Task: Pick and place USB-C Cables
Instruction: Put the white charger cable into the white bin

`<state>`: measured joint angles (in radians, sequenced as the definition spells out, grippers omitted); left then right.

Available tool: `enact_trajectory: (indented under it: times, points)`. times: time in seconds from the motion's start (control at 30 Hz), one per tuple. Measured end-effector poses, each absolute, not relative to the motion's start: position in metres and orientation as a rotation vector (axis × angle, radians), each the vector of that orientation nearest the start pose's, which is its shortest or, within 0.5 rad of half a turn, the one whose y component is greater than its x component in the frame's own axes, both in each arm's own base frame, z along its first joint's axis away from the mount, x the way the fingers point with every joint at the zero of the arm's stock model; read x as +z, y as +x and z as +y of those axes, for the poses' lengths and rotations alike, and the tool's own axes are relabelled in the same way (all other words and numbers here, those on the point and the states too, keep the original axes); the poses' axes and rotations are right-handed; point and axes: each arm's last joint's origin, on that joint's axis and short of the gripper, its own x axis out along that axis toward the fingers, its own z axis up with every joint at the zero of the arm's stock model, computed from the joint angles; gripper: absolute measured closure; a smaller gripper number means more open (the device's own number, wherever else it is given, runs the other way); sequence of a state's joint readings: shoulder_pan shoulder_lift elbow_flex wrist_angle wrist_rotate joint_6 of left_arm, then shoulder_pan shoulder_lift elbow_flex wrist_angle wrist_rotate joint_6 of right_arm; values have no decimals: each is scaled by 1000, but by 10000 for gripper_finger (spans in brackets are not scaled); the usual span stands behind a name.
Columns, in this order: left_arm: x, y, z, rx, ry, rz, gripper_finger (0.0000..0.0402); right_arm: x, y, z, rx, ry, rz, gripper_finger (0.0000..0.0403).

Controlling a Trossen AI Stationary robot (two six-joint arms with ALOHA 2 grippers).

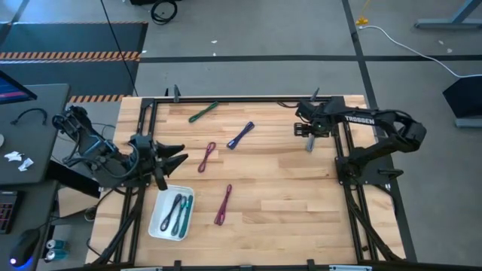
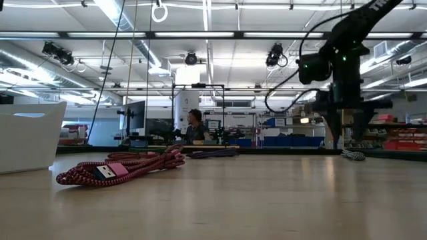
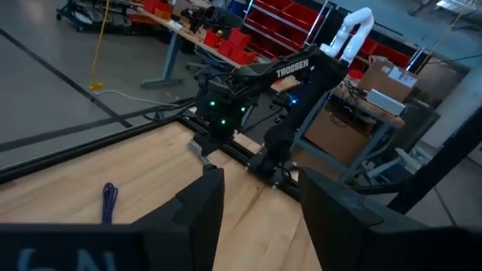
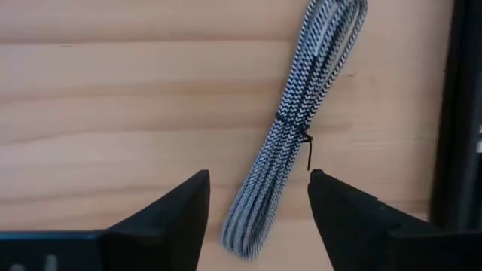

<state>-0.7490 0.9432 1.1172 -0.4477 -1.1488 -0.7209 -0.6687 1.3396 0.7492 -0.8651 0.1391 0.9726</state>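
Observation:
Grey braided cable bundle (image 4: pixel 292 128) lies flat on the wood near the table's right far corner (image 1: pixel 309 143). My right gripper (image 4: pixel 256 207) hangs over it, pointing down and open, one finger on each side of the bundle's near end, touching nothing. My left gripper (image 1: pixel 172 155) waits open above the table's left side, beyond the white tray (image 1: pixel 160 226). The tray holds two teal cables and a dark one (image 1: pixel 179 213). Still on the table are a green (image 1: pixel 203 112), a blue (image 1: pixel 240 135), a purple (image 1: pixel 207 156) and a magenta bundle (image 1: pixel 224 205) (image 2: pixel 120 170).
Black frame rails run along the table's edges (image 1: pixel 226 99), one right beside the grey bundle (image 4: pixel 459 113). The right arm's base (image 1: pixel 361 169) stands at the table's right edge. A person (image 2: pixel 195 125) sits far behind the table. Bare wood spreads across the middle (image 1: pixel 279 181).

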Motion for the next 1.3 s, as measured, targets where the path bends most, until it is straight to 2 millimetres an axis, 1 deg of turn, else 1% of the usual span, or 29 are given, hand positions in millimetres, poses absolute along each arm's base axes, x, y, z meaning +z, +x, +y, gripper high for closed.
enact_trajectory:
  times: [0.1, 0.23, 0.4, 0.5, 0.6, 0.63, 0.7, 0.73, 0.8, 0.9, 1.03, 1.13, 1.2, 1.3]
  points:
    - [397, 144, -98, 432, -494, 7, 224, 166, 156, -131, -1360, 1164, 1003, 196]
    - [398, 144, -98, 432, -497, 6, 226, 148, 147, -124, -1377, 1182, 1023, 223]
    - [397, 144, -98, 434, -520, 1, 229, 132, 142, -114, -1326, 1195, 1045, 263]
    - [397, 144, -98, 434, -522, 0, 230, 130, 145, -110, -1285, 1151, 1058, 306]
    - [397, 145, -97, 440, -527, -2, 230, 133, 151, -104, -1226, 1089, 1089, 368]
    - [397, 145, -96, 445, -546, -8, 230, 136, 155, -102, -1194, 1067, 1098, 380]
    - [397, 147, -94, 461, -581, -20, 230, 143, 165, -94, -1093, 1064, 1117, 382]
    - [397, 148, -92, 471, -597, -26, 230, 149, 171, -90, -1052, 1048, 1098, 381]
    - [397, 151, -88, 481, -600, -23, 230, 164, 185, -82, -984, 1016, 1015, 380]
    - [395, 156, -82, 469, -591, 15, 230, 183, 207, -58, -852, 960, 898, 385]
    - [390, 163, -70, 462, -595, 78, 230, 215, 237, -19, -670, 895, 618, 387]
    - [389, 168, -61, 447, -583, 118, 223, 247, 259, 11, -486, 821, 328, 387]
    - [388, 173, -57, 429, -544, 146, 211, 270, 271, 31, -350, 711, 135, 387]
    - [388, 179, -50, 383, -496, 181, 183, 297, 282, 56, -211, 442, -58, 384]
